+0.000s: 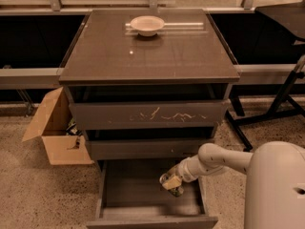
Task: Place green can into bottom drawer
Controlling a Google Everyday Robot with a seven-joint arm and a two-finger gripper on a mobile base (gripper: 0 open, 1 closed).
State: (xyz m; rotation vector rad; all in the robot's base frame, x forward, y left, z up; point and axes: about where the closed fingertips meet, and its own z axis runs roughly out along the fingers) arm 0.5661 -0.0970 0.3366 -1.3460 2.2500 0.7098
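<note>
Green can (174, 188) held low over the open bottom drawer (133, 189).
A cardboard box (58, 138) sits left of the cabinet. Over the drawer's right half, the gripper (172, 182) is clamped around the can. Lower it clear of the right wall and release only when it is close to the grey floor, so it cannot roll.

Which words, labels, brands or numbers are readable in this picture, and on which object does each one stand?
Readable text: none.
On the small green-and-silver drink can, held by the tool over the dark grey-brown bottom drawer: markings cannot be read.
On the brown cardboard box: no print visible.
</note>
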